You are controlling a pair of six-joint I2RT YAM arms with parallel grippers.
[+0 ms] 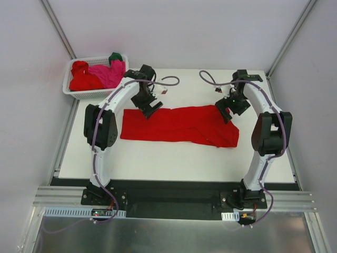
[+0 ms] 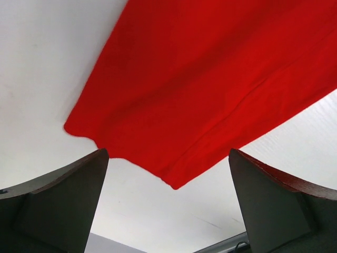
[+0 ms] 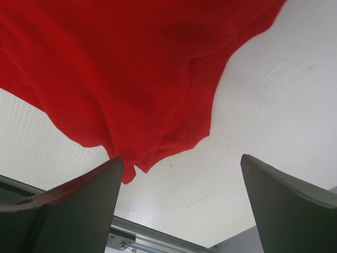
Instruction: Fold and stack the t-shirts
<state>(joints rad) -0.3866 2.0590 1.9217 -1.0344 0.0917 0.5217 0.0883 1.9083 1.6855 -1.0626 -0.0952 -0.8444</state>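
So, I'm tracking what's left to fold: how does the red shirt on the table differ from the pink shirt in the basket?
The red shirt lies spread out on the table; the pink shirt sits crumpled in the basket. The red shirt lies alone; the pink shirt is bunched against other shirts. Both are cloth.

A bright red cloth t-shirt (image 1: 179,125) lies flat as a long band across the table (image 1: 174,158). A crumpled red t-shirt (image 1: 82,80), magenta-pink t-shirt (image 1: 109,74) and dark green t-shirt (image 1: 116,56) fill the white lattice basket (image 1: 79,95).
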